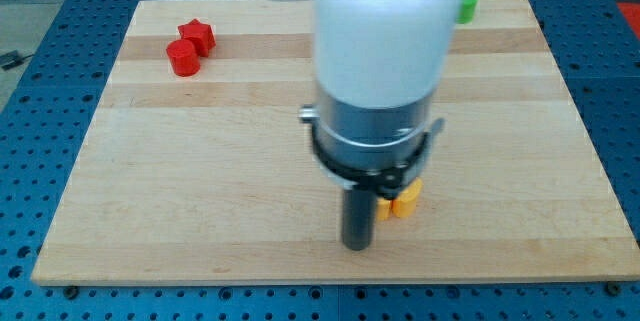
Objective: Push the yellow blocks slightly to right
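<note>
Our rod carries no claw and holds nothing; my tip (357,245) rests just left of the yellow blocks (400,202), which sit near the board's (200,191) bottom edge, partly hidden. We judge the push is starting, and next calls for a short, gentle slide toward the view's right.

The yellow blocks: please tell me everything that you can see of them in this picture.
Only a small part of the yellow blocks shows: a yellow-orange patch low on the wooden board, near the view's bottom, centre-right. The arm's body hides the rest, so shape and number cannot be told. They look like matte painted pieces lying flat. My tip stands close at their left, slightly lower; contact cannot be confirmed.
</note>
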